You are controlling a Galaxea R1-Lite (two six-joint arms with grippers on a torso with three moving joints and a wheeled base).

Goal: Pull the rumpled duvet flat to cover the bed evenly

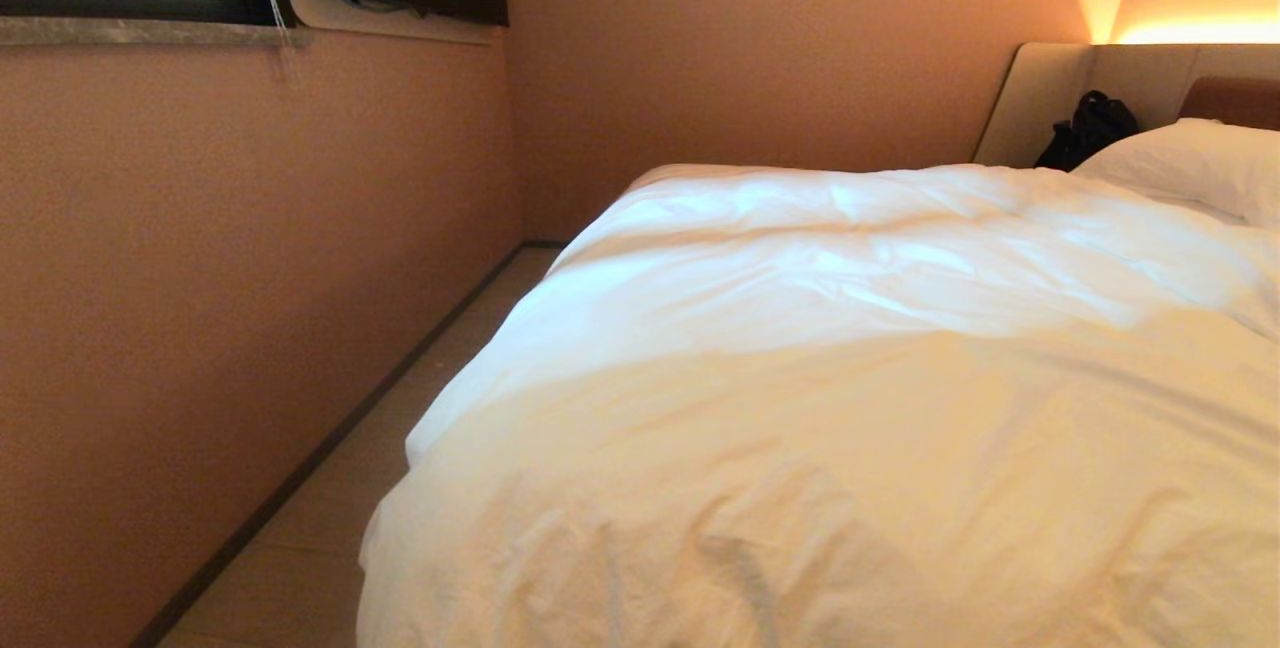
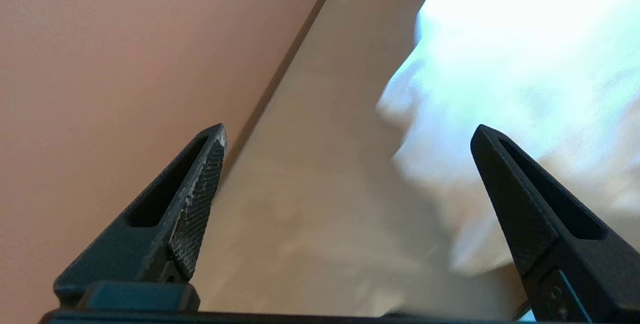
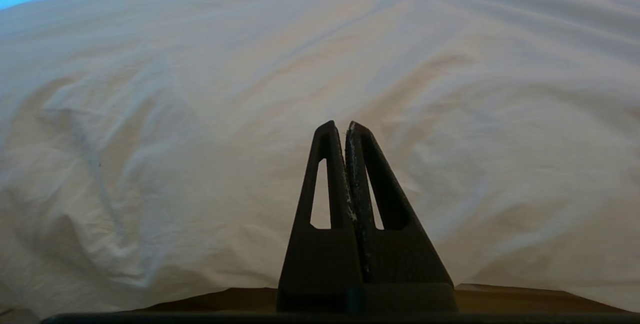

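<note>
The puffy white duvet lies spread over the bed, wrinkled, its left edge hanging down toward the floor. In the left wrist view my left gripper stands wide open with nothing between its fingers, out over the floor strip beside the duvet's hanging edge. In the right wrist view my right gripper is shut and empty, pointing at the duvet's near side from low down. Neither arm shows in the head view. The padded headboard of the bed shows at the far right.
A narrow strip of floor runs between the bed and the pinkish wall on the left. A white pillow and a black bag sit by the headboard. A window ledge juts from the wall.
</note>
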